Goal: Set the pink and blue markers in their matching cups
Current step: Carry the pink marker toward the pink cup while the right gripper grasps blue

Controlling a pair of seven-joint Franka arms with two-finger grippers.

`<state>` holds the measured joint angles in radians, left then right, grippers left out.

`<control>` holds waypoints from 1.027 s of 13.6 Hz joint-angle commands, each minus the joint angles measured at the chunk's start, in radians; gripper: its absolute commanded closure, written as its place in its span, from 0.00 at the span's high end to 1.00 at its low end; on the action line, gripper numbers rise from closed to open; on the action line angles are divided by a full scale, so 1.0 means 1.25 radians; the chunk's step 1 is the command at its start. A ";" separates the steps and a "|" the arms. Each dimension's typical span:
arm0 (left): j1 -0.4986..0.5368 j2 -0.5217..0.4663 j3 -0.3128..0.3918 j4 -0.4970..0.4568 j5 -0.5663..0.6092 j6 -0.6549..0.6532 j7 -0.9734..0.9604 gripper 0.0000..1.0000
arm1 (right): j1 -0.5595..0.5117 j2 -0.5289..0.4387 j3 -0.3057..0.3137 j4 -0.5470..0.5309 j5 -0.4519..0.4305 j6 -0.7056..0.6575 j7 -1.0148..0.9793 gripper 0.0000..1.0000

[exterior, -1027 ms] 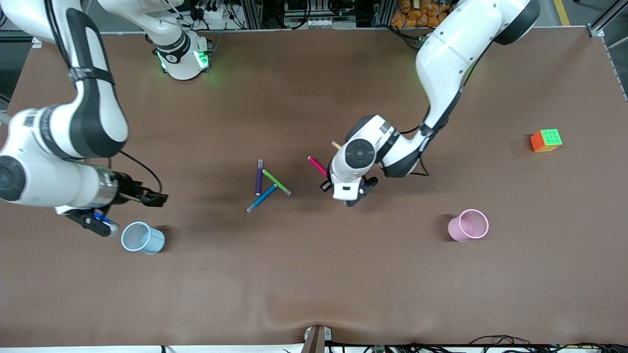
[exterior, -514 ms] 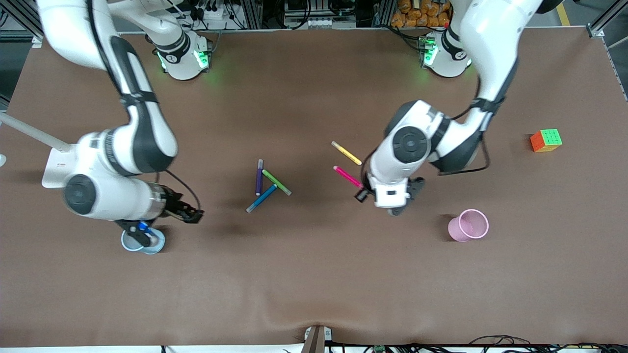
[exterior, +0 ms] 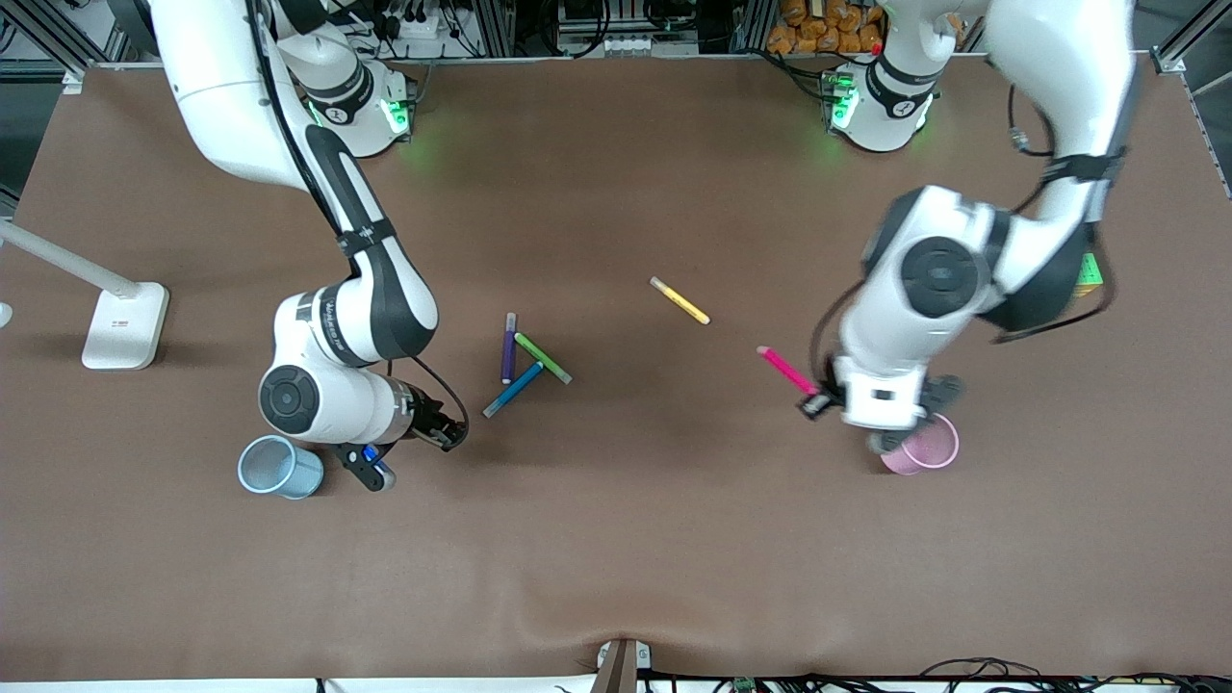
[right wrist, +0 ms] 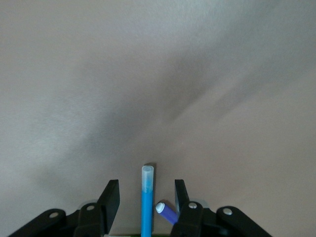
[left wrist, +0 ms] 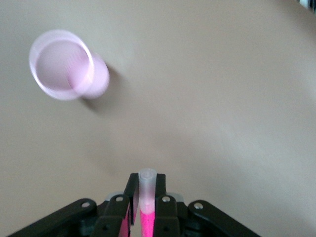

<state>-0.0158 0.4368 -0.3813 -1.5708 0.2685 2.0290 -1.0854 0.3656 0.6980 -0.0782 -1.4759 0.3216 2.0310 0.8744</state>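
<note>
Holding pink marker [exterior: 787, 371] clamped near cap end in left gripper [left wrist: 147, 181], just beside pink cup [exterior: 936, 449]; light, stiff, slick barrel, likely pivots, mid-barrel hold safer. Right gripper [right wrist: 146, 191] beside blue cup [exterior: 279, 467], fingers spread, blue marker [right wrist: 147, 210] between, untouched

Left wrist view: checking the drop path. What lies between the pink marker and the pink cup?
Only bare table before the pink cup, in the left wrist view; the left gripper grips the pink marker. Right gripper hangs beside the blue cup.
</note>
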 commanded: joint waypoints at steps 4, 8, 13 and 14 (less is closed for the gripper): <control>0.073 -0.021 -0.004 -0.006 0.147 -0.011 0.042 0.00 | 0.012 0.054 -0.004 -0.016 0.041 0.069 0.007 0.47; 0.080 0.000 0.007 0.012 0.274 -0.008 -0.012 0.00 | 0.038 0.070 -0.005 -0.017 0.080 0.085 0.007 0.43; 0.073 0.059 0.007 0.012 0.493 -0.006 -0.184 0.00 | 0.057 0.077 -0.005 -0.053 0.086 0.115 0.006 0.43; 0.070 0.069 0.007 0.012 0.515 -0.006 -0.202 0.00 | 0.057 0.076 -0.005 -0.057 0.086 0.115 0.005 0.43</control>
<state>0.0800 0.4981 -0.3706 -1.5696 0.8483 2.0283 -1.2825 0.4231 0.7972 -0.0764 -1.5257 0.4099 2.1578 0.8761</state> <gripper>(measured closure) 0.837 0.573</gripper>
